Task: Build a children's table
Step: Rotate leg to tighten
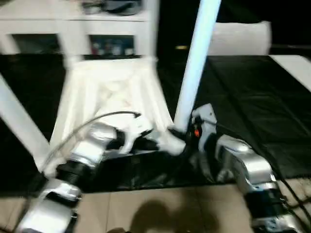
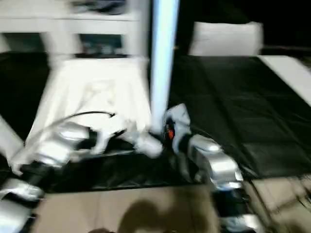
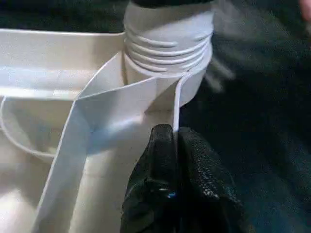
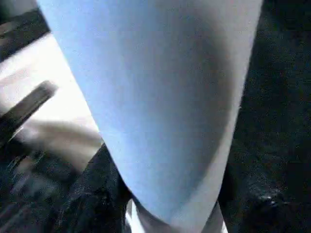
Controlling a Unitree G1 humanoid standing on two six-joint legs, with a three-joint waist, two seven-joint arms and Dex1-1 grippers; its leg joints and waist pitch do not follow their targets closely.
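The white table top [image 1: 109,92] lies underside up on a black mat. A long white leg [image 1: 197,58] stands upright in its near right corner socket [image 3: 167,58], where thread rings show. My right gripper [image 1: 187,133] is shut on this leg low down; its dark fingers [image 4: 97,194] flank the tube [image 4: 160,97]. My left gripper [image 1: 146,133] is shut on the top's thin rim just beside that socket, fingertips [image 3: 170,160] pinched over the wall. Another leg [image 1: 19,121] slants up from the near left corner, and two more rise at the far corners.
A white shelf unit [image 1: 73,19] stands behind the table top. A white block [image 1: 240,36] sits at the back right, and a flat white sheet [image 1: 296,68] lies at the right edge. The black mat [image 1: 252,97] ends at beige floor tiles [image 1: 160,208] in front.
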